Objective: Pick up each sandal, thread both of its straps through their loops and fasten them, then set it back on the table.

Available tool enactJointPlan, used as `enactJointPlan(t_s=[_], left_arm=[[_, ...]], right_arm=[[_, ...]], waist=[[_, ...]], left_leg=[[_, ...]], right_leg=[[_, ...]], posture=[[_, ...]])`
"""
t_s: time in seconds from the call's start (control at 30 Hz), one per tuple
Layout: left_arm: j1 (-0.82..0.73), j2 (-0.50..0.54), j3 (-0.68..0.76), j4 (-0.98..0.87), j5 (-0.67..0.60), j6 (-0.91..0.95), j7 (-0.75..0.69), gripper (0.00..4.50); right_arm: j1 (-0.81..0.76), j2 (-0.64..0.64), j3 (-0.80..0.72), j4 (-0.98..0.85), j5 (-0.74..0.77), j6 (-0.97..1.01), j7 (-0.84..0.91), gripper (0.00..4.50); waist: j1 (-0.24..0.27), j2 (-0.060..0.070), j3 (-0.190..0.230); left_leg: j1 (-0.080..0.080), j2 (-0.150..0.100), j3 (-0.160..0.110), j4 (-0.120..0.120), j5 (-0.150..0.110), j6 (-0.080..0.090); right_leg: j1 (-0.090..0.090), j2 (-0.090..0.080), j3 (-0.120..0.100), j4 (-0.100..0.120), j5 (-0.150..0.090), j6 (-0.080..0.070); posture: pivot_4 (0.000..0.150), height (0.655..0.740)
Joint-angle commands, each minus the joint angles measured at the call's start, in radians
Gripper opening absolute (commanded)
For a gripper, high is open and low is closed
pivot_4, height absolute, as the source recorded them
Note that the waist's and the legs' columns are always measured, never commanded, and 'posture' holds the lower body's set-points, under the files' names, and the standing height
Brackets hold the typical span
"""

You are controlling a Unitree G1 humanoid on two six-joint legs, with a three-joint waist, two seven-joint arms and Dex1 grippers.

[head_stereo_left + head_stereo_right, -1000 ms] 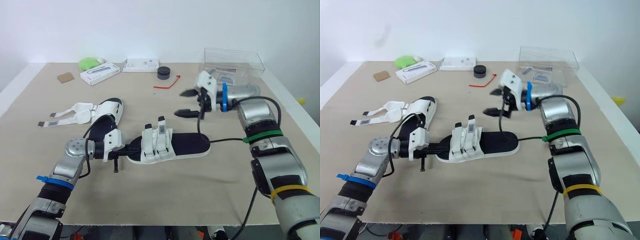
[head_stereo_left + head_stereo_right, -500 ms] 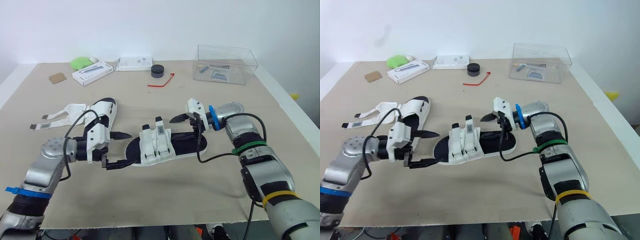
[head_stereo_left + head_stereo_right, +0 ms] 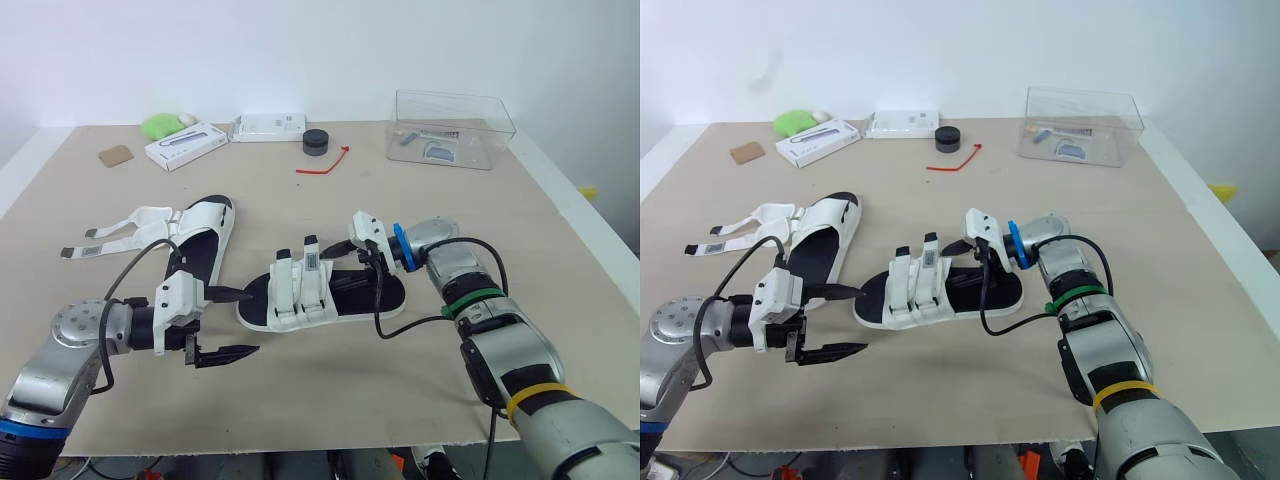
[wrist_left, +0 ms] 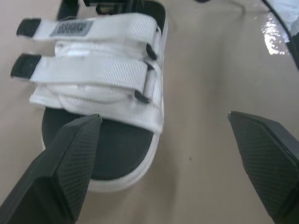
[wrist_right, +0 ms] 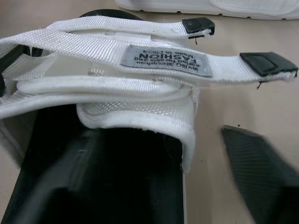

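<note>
Several small items (image 3: 438,152) lie in the clear box (image 3: 484,138); both jaws stand apart.

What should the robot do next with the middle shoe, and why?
Probably shut the right gripper on the middle sandal: its open fingers straddle that sandal's edge, the sandal lies flat on the table, and its strap ends stick up loose.

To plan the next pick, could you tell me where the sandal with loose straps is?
In the left eye view, the sandal with loose straps lies left of the other sandal, beyond the left gripper.
</note>
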Motion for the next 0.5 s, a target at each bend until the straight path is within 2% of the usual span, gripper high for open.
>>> enactJointPlan(t_s=[0.03, 0.13, 0.17, 0.3, 0.4, 0.5], left_arm=[[-0.017, 0.01, 0.012, -0.026, 0.012, -0.022, 0.014, 4.5], [-0.032, 0.004, 0.003, -0.014, 0.017, -0.025, 0.017, 4.5], [-0.038, 0.001, 0.0, -0.01, 0.018, -0.025, 0.017, 4.5], [-0.072, -0.017, -0.013, 0.006, 0.018, -0.025, 0.023, 4.5], [-0.095, -0.046, -0.01, 0.012, 0.014, -0.016, 0.06, 4.5], [-0.105, -0.089, 0.006, -0.007, -0.018, 0.026, 0.118, 4.5]], right_arm=[[0.014, 0.004, -0.03, -0.037, 0.031, -0.001, 0.013, 1.76], [0.029, 0.004, -0.032, -0.054, 0.036, 0.007, 0.018, 0.37], [0.034, 0.004, -0.035, -0.061, 0.04, 0.016, 0.02, 0.17], [0.049, -0.005, -0.064, -0.115, 0.067, 0.12, -0.013, 0.17], [0.048, -0.019, -0.125, -0.183, 0.106, 0.261, -0.122, 0.17], [0.077, -0.038, -0.25, -0.299, 0.166, 0.406, -0.326, 0.17]], waist=[[0.0, 0.0, 0.0], [0.0, 0.0, 0.0], [0.0, 0.0, 0.0], [0.0, 0.0, 0.0], [0.001, 0.0, 0.0], [0.002, -0.001, 0.0]], left_leg=[[0.0, 0.0, 0.0, 0.0, 0.0, 0.0], [0.0, 0.0, 0.0, 0.0, 0.0, 0.0], [0.001, 0.0, 0.0, 0.0, 0.0, 0.0], [0.001, 0.0, 0.0, 0.0, 0.0, -0.001], [0.001, 0.0, 0.0, 0.0, 0.001, -0.001], [0.0, -0.001, 0.0, 0.0, 0.002, -0.003]], right_leg=[[0.0, 0.0, 0.0, 0.0, 0.0, 0.0], [0.0, 0.001, 0.0, 0.001, 0.0, 0.0], [0.0, 0.001, 0.0, 0.001, 0.0, 0.0], [0.0, 0.001, 0.0, 0.001, 0.0, 0.0], [0.0, 0.0, 0.0, 0.002, 0.0, 0.0], [0.0, -0.001, 0.0, 0.002, 0.0, 0.0]], posture=[[0.15, 0.74], [0.15, 0.74], [0.15, 0.74], [0.15, 0.74], [0.15, 0.74], [0.15, 0.74]])
